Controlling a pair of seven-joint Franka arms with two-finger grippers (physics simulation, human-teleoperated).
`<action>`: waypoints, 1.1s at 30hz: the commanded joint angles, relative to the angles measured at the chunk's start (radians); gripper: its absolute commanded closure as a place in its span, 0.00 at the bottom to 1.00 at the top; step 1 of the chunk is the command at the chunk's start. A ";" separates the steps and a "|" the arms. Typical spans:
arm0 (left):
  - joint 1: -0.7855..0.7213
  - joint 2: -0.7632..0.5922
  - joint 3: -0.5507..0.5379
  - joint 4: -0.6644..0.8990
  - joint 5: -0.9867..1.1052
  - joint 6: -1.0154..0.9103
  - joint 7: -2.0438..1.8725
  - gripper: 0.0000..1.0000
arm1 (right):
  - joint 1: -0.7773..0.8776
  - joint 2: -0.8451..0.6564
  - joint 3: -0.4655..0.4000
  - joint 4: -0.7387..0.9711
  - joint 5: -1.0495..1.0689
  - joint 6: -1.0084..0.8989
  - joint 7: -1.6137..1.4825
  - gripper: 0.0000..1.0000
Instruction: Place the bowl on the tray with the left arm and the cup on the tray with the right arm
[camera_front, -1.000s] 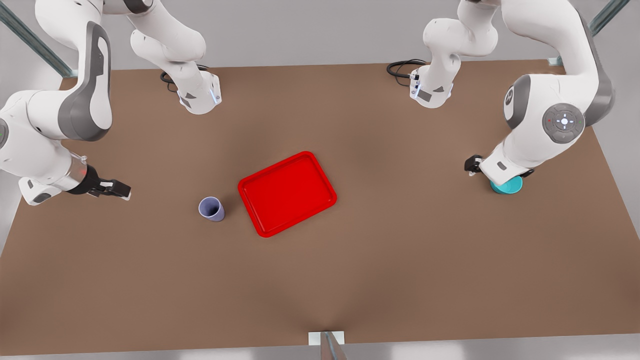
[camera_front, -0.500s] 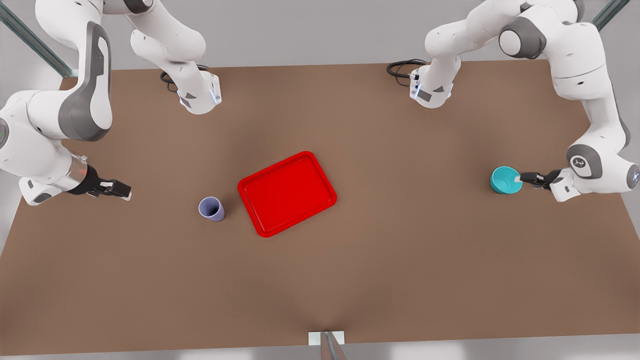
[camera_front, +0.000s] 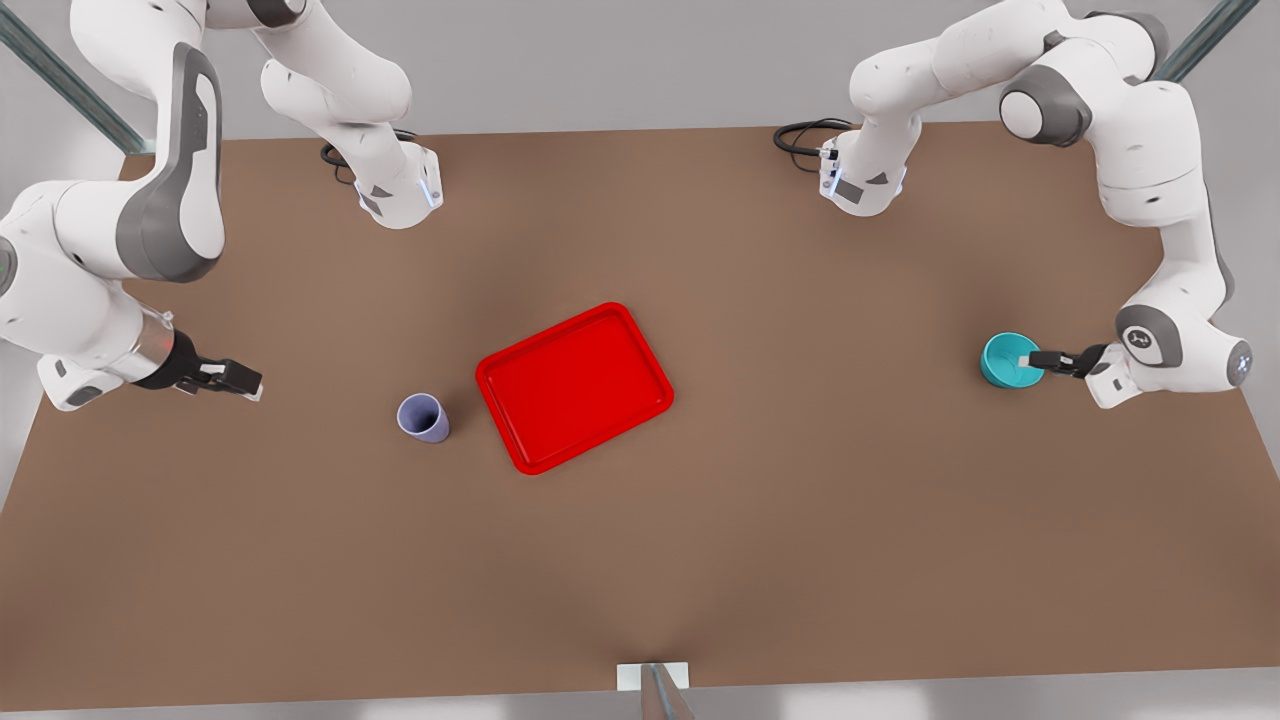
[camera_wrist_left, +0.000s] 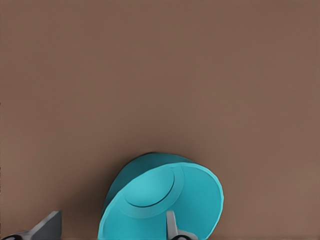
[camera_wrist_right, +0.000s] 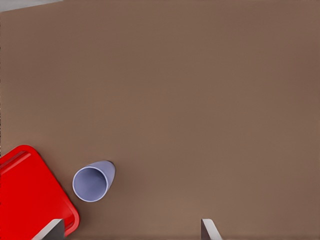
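Teal bowl (camera_front: 1008, 360), lavender cup (camera_front: 424, 417) (both upright) flank red tray (camera_front: 573, 386).

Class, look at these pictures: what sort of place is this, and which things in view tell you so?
Likely a simulated robot test bench: a plain brown table with two white arms mounted on it, and a red tray, lavender cup and teal bowl as props.

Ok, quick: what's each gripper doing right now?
Left gripper: open, one finger inside the bowl, one outside its rim.
Right gripper: open, empty, waiting short of the cup.
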 joint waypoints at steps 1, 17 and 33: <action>0.000 0.001 0.000 0.000 -0.002 -0.002 -0.002 0.07 | -0.001 -0.001 0.001 0.000 0.000 0.000 0.000 0.00; -0.001 0.013 -0.002 -0.006 0.001 0.043 -0.018 0.79 | 0.001 0.001 0.001 0.000 0.001 0.003 -0.020 0.00; -0.129 -0.133 -0.097 0.051 -0.046 -0.018 -0.172 0.79 | 0.002 0.001 0.001 0.000 0.001 0.006 -0.020 0.00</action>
